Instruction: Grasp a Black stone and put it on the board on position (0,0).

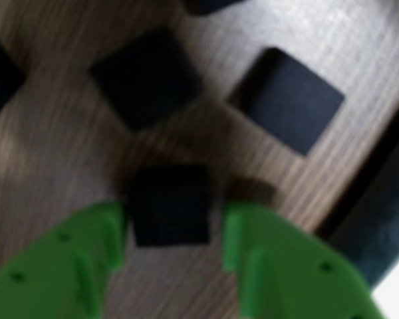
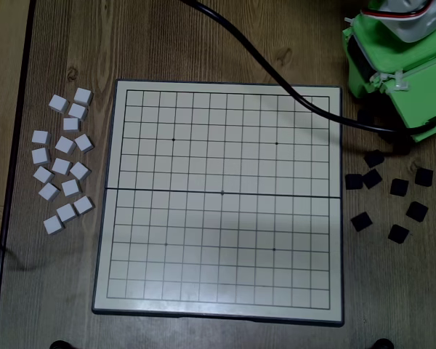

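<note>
Green fingers (image 1: 174, 249) sit slightly apart on each side of a Black stone (image 1: 169, 205), and they do not both touch it, but I cannot tell if one of them does. That stone lies flat on the wooden table (image 1: 46, 153) with other black blocks (image 1: 146, 76) near it. From overhead, the board (image 2: 219, 196) lies just to the left of those blocks, with white blocks (image 2: 62, 166) on its far side.
</note>
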